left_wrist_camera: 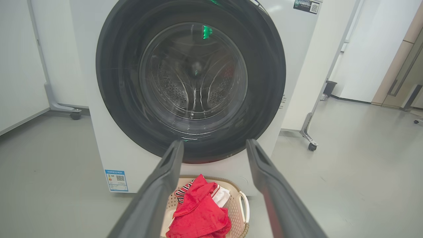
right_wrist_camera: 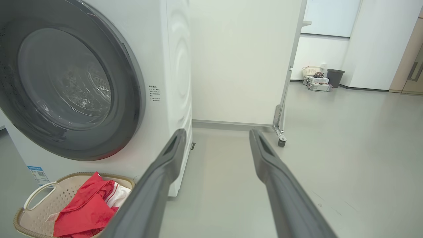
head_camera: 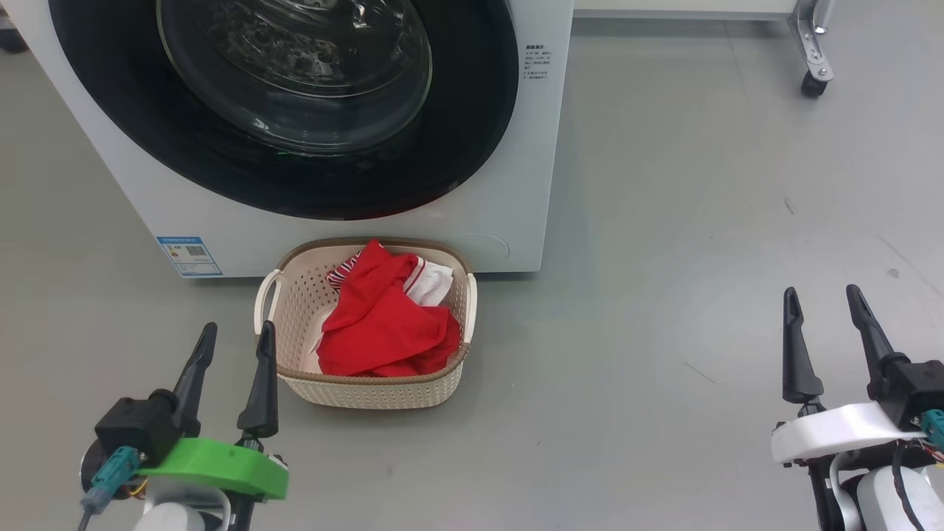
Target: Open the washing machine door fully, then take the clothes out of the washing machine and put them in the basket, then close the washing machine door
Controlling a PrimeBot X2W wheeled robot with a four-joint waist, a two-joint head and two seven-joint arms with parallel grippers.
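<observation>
Crumpled red clothes (head_camera: 380,324) in perforated basket (head_camera: 369,391)

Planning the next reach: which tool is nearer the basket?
The left tool, on the green mount, close beside the basket; the right tool, on the white mount, is far off.

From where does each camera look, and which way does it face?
Head view: on the head, looking down at the basket, the clothes in it and the closed washing machine door; left fingers and right fingers show, open.
Left wrist view: low, facing the door head-on; own fingers frame the basket.
Right wrist view: low, facing past the washing machine side panel; own fingers show.
Shared: all three show door, basket, clothes.
</observation>
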